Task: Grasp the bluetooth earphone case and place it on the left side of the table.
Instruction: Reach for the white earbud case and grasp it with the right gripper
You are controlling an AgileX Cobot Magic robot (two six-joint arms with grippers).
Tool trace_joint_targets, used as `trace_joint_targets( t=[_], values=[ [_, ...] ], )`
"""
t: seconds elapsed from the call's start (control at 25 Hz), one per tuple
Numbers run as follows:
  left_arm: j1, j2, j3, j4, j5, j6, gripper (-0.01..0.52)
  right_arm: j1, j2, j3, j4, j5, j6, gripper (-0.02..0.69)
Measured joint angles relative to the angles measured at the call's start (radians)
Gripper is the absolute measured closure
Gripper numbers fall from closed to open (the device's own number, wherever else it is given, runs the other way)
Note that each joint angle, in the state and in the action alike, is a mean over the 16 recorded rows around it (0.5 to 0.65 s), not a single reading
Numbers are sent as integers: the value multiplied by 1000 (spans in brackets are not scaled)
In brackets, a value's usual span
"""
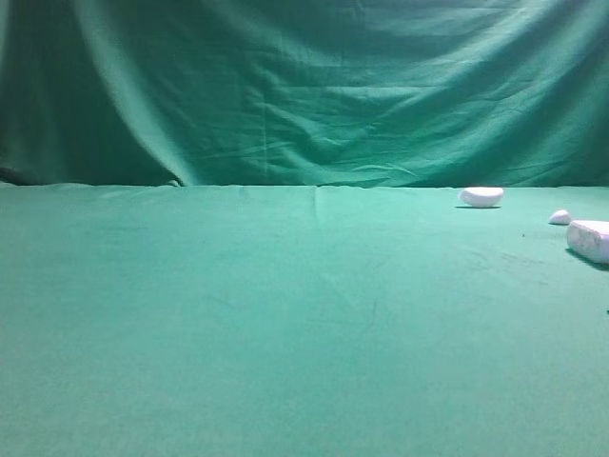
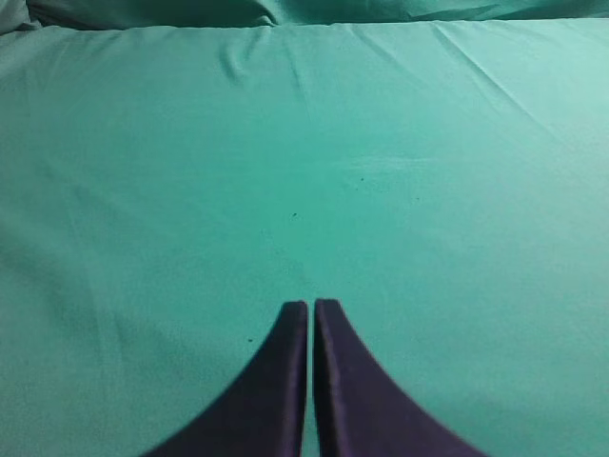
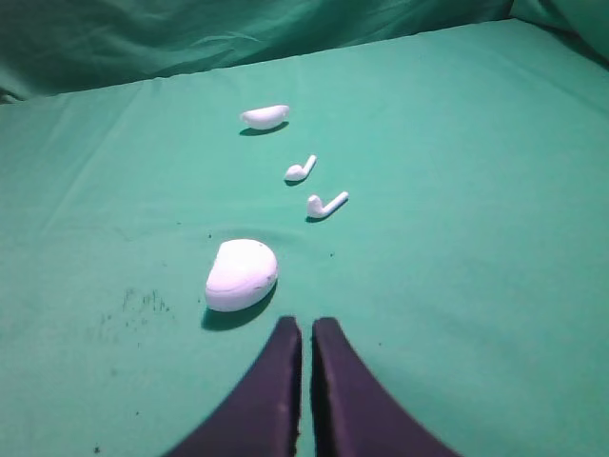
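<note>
While your left gripper [image 2: 311, 307] hung over bare green cloth of the table [image 1: 238, 314] with its jaws nearly together and nothing between them, the bluetooth earphone case [image 3: 241, 274] lay at the table's far right edge in the high view, resting on the cloth. Your right gripper [image 3: 306, 326] sat just in front of and to the right of it, jaws closed and empty, not touching. Beyond the case lay two loose earbuds [image 3: 326, 204] and a flatter white half-moon piece [image 3: 265, 116].

green table [image 1: 285, 324], white bluetooth earphone case [image 3: 241, 274], dark hands [image 3: 303, 333]
</note>
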Motion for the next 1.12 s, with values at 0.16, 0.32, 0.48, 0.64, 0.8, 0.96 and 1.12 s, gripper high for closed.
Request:
trace_joint_targets(
  t=[0.16, 0.32, 0.48, 0.64, 0.8, 0.96, 1.12],
  values=[
    [0, 0, 0, 0, 0, 0, 514, 0, 0, 0, 0, 0, 0, 665],
    [0, 0, 0, 0, 0, 0, 514, 0, 0, 0, 0, 0, 0, 665],
    [0, 0, 0, 0, 0, 0, 514, 0, 0, 0, -2, -1, 0, 665],
    [0, 0, 0, 0, 0, 0, 514, 0, 0, 0, 3, -32, 14, 665],
    [0, 0, 0, 0, 0, 0, 514, 0, 0, 1, 21, -127, 36, 665],
    [0, 0, 0, 0, 0, 0, 514, 0, 2, -9, 42, -229, 53, 665],
    [0, 0, 0, 0, 0, 0, 514, 0, 33, -64, 67, -269, 60, 665]
  ],
)
